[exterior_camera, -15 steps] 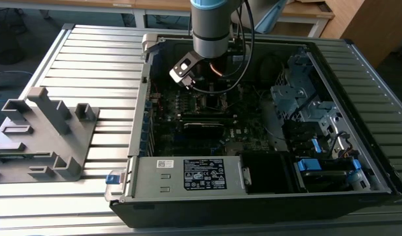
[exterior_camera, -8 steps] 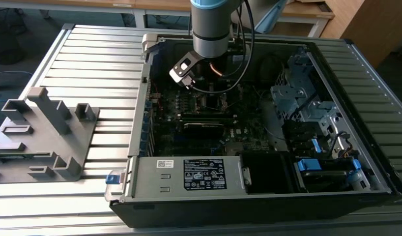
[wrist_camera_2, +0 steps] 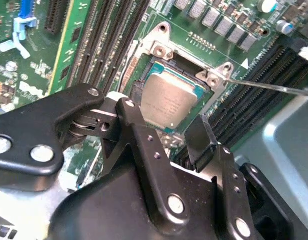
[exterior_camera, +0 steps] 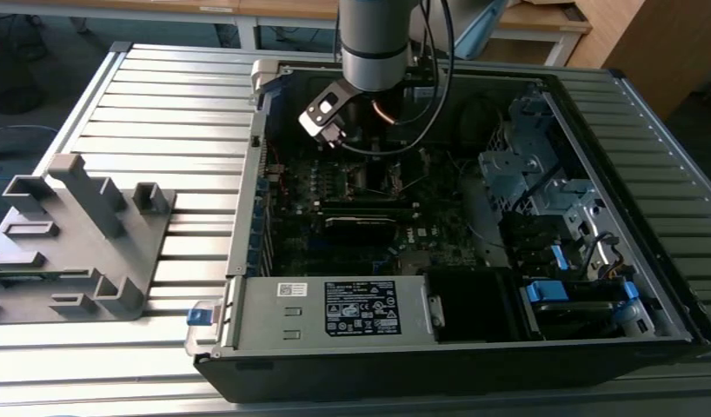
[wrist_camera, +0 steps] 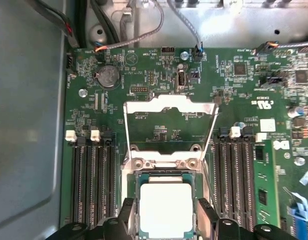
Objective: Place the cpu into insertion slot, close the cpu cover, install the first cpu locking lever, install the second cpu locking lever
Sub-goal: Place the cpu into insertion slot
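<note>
Reaching down into the computer case (exterior_camera: 242, 226) with the gripper (wrist_camera: 165, 216), straddling the cpu (wrist_camera: 165, 206) with fingers (wrist_camera: 127, 212) released. Counting one cpu in one insertion slot (wrist_camera_2: 164, 62), one cpu cover (wrist_camera: 169, 101) tilted open.

Slatted table (exterior_camera: 170, 95) bears computer case (exterior_camera: 448, 373), grey fixture (exterior_camera: 66, 252).

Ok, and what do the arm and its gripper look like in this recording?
The arm is a grey cylinder ending in a lighter silver cap. Black cables loop down beside it, and a silver and black block sits at the wrist. The gripper is matte black, built from rounded linked bars studded with silver rivets and screws.
</note>
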Controlling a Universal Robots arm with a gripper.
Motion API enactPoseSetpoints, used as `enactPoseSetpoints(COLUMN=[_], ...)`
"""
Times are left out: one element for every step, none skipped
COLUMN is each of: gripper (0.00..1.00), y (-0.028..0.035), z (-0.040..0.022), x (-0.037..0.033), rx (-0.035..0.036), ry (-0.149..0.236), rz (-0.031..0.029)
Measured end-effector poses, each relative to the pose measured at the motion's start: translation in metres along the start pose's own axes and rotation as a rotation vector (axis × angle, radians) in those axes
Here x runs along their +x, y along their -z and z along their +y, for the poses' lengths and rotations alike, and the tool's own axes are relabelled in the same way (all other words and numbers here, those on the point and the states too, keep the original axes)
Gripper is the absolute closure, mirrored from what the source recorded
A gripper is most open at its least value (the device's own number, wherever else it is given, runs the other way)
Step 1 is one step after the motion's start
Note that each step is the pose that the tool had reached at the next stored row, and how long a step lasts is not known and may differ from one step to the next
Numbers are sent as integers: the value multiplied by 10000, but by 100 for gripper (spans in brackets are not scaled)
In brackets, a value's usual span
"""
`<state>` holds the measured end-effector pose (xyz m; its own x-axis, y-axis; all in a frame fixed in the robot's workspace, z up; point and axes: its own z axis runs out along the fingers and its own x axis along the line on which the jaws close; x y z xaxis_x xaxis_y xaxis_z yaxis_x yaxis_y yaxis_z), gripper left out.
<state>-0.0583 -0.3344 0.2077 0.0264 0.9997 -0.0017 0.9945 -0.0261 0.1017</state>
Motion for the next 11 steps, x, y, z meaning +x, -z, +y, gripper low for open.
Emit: enactPoseSetpoints(gripper=[39, 39, 39, 39, 39, 39, 39, 39, 39, 39, 39], y=[21, 40, 57, 72, 86, 102, 119, 140, 163, 183, 195], z=[2, 4, 6, 7, 9, 10, 12, 14, 17, 19, 20], x=[0, 0, 0, 0, 0, 0, 0, 0, 0, 0, 0], rx=[0, 1, 1, 0, 0, 1, 1, 0, 0, 1, 1], ry=[0, 0, 0, 0, 1, 0, 0, 0, 0, 0, 0], rz=[-1, -1, -2, -1, -1, -2, -2, -1, -1, -3, -2])
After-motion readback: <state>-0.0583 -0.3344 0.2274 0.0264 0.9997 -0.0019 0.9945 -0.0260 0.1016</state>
